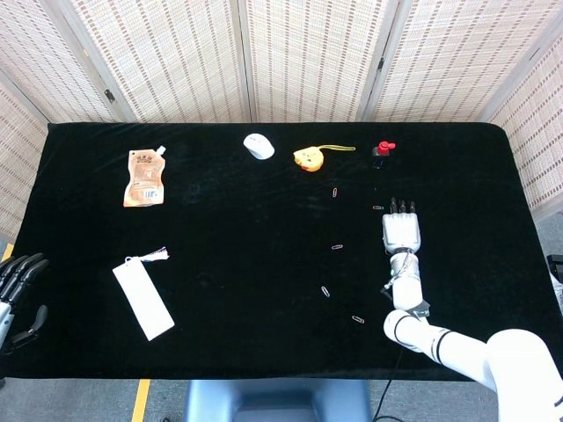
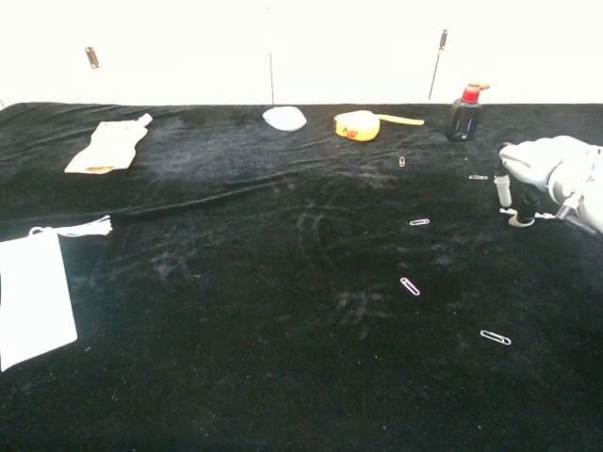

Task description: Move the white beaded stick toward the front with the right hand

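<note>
The white beaded stick (image 2: 533, 218) lies flat on the black cloth at the right; only a short stretch shows under my right hand (image 2: 539, 171). The fingers reach down around it, and one fingertip (image 2: 515, 217) touches its left end. The stick is not lifted. In the head view my right hand (image 1: 403, 232) lies palm down with fingers stretched away from me, covering the stick. My left hand (image 1: 18, 283) hangs off the table's near left corner, fingers apart and holding nothing.
An orange pouch (image 1: 145, 178), a white oval object (image 1: 259, 146), a yellow tape measure (image 1: 308, 158) and a black bottle with a red cap (image 1: 381, 152) stand along the back. A white bookmark (image 1: 142, 299) lies front left. Paper clips (image 2: 419, 222) are scattered left of my right hand.
</note>
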You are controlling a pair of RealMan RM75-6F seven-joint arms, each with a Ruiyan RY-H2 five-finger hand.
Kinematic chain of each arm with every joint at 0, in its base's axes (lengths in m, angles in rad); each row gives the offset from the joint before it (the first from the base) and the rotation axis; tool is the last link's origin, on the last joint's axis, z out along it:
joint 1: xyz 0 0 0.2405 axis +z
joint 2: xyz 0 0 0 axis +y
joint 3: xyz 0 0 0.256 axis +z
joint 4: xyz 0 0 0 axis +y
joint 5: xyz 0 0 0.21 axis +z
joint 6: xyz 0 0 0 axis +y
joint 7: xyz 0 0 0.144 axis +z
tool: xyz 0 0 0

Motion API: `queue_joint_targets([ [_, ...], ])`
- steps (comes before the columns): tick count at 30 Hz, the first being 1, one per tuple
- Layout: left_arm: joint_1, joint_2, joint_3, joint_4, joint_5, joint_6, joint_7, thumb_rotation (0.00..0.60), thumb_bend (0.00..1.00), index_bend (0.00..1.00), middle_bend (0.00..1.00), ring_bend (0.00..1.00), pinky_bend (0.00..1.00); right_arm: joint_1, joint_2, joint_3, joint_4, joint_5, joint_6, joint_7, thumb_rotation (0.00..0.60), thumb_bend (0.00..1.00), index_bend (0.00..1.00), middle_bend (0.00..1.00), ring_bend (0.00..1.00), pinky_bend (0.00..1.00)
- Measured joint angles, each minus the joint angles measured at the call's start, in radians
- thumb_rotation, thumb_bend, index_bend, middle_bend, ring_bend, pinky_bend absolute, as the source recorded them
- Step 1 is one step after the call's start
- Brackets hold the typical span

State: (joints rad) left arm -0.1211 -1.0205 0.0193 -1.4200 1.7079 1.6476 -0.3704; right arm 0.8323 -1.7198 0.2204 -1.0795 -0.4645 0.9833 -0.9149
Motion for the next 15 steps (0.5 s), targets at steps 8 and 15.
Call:
queue_joint_targets([
  [8, 0.001, 0.001, 0.001, 0.003, 0.004, 0.003, -0.007, 0.6, 0.62, 0.01, 0.08, 0.08, 0.05, 0.003, -0.008, 0.01, 0.009, 0.012, -0.006, -0.012, 0.6, 0.33, 0.52, 0.0, 0.0, 0.0],
  [15, 0.002, 0.0, 0.001, 0.006, 0.008, 0.007, -0.012, 0.6, 0.62, 0.01, 0.08, 0.08, 0.05, 0.006, -0.018, 0.016, 0.021, 0.023, -0.009, -0.024, 0.6, 0.36, 0.56, 0.0, 0.0, 0.0],
])
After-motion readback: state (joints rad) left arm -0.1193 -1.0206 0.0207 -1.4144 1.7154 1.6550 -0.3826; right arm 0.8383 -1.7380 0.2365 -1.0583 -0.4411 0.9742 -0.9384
